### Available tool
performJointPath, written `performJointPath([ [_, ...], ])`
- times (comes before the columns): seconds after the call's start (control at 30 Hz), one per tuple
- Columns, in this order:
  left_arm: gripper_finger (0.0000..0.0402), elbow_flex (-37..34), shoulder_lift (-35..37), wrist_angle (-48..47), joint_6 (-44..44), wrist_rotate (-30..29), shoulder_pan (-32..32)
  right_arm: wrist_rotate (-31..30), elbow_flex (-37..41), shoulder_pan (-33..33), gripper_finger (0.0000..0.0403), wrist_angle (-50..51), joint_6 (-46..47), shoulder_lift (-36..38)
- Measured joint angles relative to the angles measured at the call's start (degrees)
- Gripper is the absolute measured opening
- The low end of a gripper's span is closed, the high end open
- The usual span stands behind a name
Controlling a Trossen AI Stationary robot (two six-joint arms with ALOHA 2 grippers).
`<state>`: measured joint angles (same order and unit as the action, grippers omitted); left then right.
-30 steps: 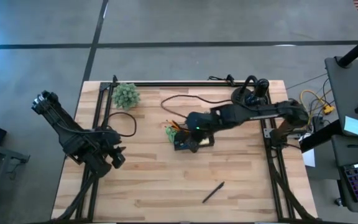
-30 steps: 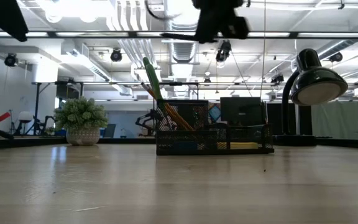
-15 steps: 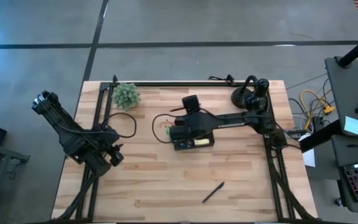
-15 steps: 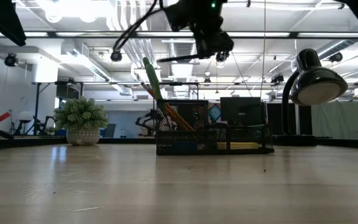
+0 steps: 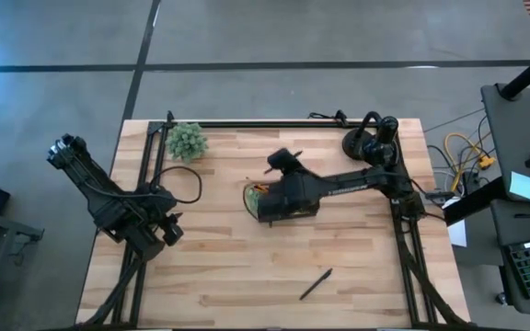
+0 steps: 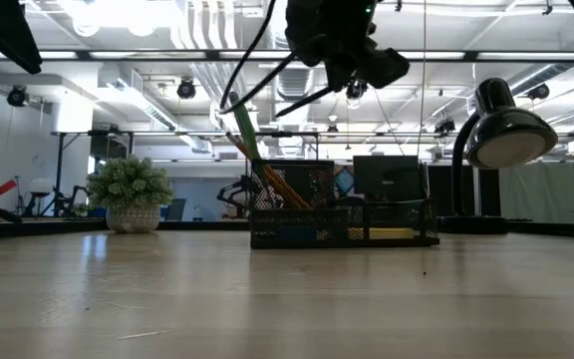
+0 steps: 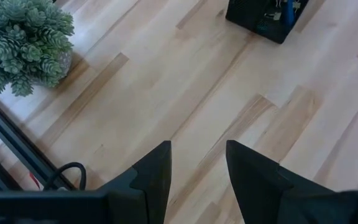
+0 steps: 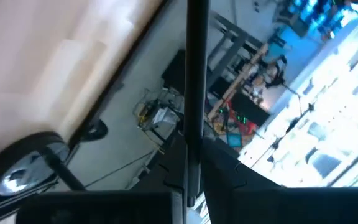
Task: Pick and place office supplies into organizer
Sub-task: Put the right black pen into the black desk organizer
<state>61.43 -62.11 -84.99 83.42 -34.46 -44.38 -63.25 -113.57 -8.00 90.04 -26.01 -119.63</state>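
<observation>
Right gripper (image 6: 352,62) is positioned above the organizer (image 6: 342,214), near the middle of the table (image 5: 219,267). Its fingers are pinched on a thin black pen (image 8: 196,81), which runs straight out between them in the right wrist view and shows in the low view as a dark slanted rod above the organizer.

The organizer is a black mesh tray with a taller cup section at one end. Standing in that cup, leaning: orange pencils (image 6: 279,184) and a green-handled item (image 6: 242,125). A yellow pad (image 6: 387,233) lies in the lower section.

A second black pen (image 5: 316,284) lies on the table near its front edge, well apart from the organizer.

Left gripper (image 7: 197,171) waits over the table's left side, fingers spread, holding nothing. A potted plant (image 5: 187,140) and a desk lamp (image 6: 501,135) occupy the far corners
</observation>
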Motion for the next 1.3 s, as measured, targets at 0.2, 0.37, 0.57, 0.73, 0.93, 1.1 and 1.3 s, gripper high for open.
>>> performJointPath([
  [0.2,0.0139,0.00,0.02,0.06,0.30,0.00,0.00,1.95,4.85,-5.84,0.0020,0.14,-0.02,3.58],
  [0.37,0.0139,-0.02,0.00,1.16,0.35,-0.03,0.00,3.85,11.50,-9.55,0.0020,-0.07,-1.47,6.12],
  [0.57,0.0139,-0.02,0.00,4.38,0.48,-1.44,0.09,3.23,17.49,-8.90,0.0020,-0.51,-3.42,6.94],
  [0.73,0.0139,-0.02,0.00,5.81,0.46,-1.60,0.11,1.51,19.24,-6.95,0.0020,-0.84,-3.96,6.95],
  [0.93,0.0139,-0.02,0.00,6.56,0.45,-2.04,0.11,0.90,19.27,-6.28,0.0020,-4.78,-5.90,6.95],
  [1.1,0.0139,-0.02,0.00,6.54,0.44,-3.31,0.11,1.50,19.27,-6.04,0.0020,-8.99,-10.42,6.92],
  [1.3,0.0139,-0.02,-0.02,6.58,0.44,-3.41,0.11,2.66,19.53,-4.32,0.0020,-11.71,-13.46,6.92],
])
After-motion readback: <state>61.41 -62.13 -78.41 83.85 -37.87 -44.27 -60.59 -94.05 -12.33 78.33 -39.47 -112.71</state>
